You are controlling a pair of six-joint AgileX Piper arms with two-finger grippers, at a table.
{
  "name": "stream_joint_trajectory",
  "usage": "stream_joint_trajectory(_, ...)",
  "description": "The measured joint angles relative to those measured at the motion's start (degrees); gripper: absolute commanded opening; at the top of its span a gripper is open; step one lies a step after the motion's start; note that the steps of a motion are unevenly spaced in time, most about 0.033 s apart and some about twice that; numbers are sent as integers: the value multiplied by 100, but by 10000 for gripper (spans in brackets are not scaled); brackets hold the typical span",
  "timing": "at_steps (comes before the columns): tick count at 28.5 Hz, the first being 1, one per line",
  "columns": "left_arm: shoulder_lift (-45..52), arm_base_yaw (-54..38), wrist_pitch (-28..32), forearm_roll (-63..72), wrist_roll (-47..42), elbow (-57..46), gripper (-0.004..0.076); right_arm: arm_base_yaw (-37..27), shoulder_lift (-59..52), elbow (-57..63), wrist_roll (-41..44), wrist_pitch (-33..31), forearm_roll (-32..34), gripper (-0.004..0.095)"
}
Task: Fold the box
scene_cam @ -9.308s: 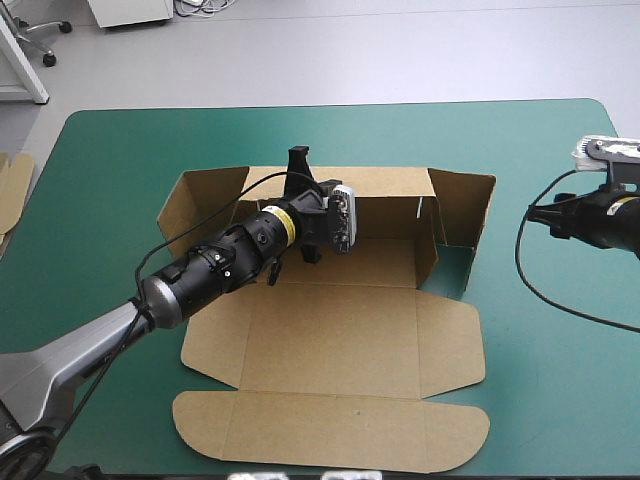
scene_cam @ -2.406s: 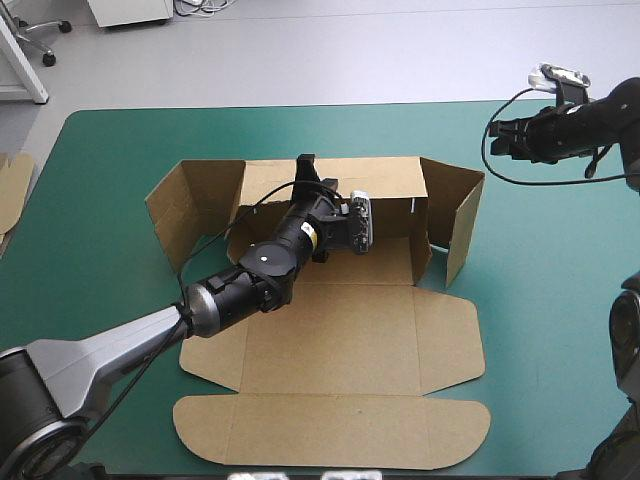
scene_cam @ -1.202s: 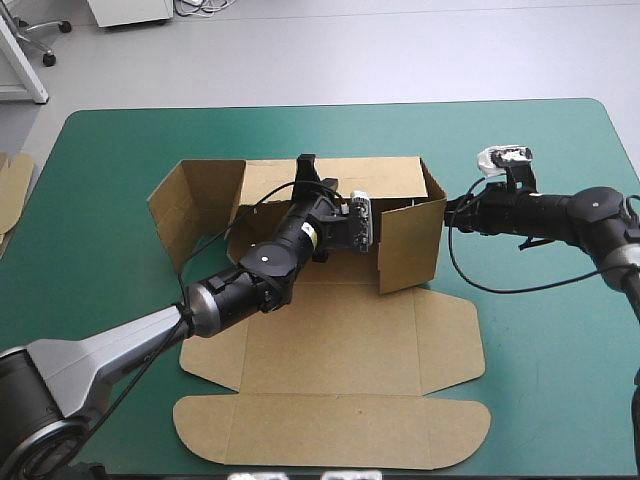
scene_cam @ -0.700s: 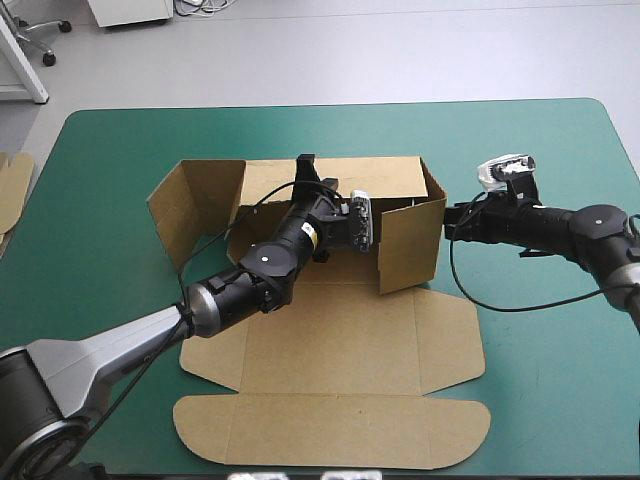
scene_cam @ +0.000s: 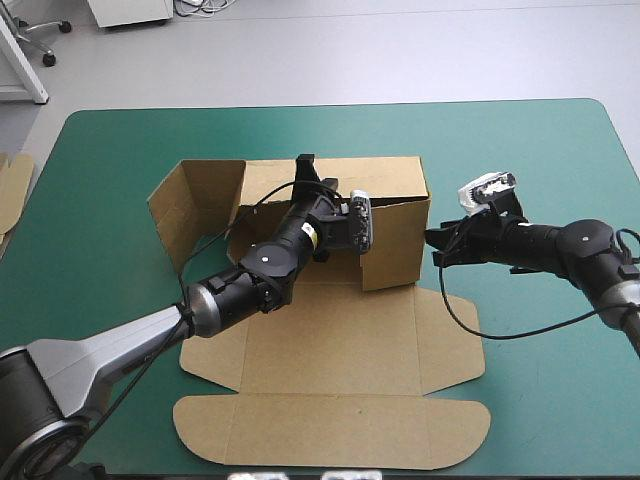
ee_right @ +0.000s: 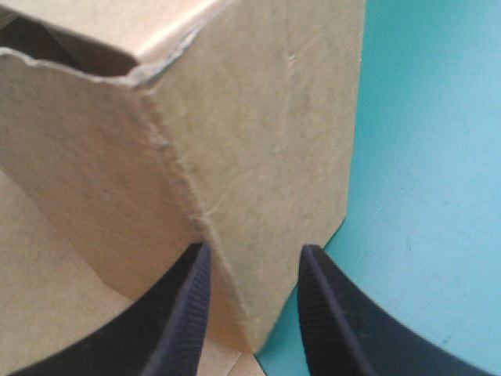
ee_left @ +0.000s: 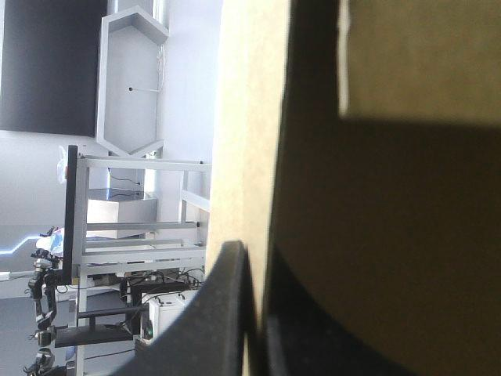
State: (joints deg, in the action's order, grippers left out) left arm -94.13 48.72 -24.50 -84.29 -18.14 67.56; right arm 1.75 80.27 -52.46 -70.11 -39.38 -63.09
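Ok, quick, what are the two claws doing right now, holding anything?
Left gripper: shut on the box, gripping its back wall.
Right gripper: open, holding nothing, one finger on each side of the box's corner.

text on box (scene_cam: 330, 340): none is showing, board is looking plain
text on cover (scene_cam: 540, 400): none is showing
elsewhere: nothing is reading clearly

A teal-green surface (scene_cam: 540, 380) filled most of the high view; spare brown board (scene_cam: 12, 190) lay just beyond its left edge.
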Motion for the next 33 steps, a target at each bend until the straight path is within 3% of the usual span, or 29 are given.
stream_joint_trajectory(5,0,0,-2,-1,0,0,-14,17,0,0,-323,-85,-10,372)
stream_joint_trajectory(11,0,0,-2,-6,0,0,-14,30,0,0,-845,11,-219,618)
stream_joint_trajectory(13,0,0,-2,-6,0,0,-14,30,0,0,-892,48,-233,656)
stream_joint_trajectory(22,-10,0,-12,-202,-138,-5,-14,50,0,0,-962,78,-329,628)
stream_joint_trajectory(33,-17,0,-29,-285,-167,-11,-14,566,257,0,-887,496,-479,604)
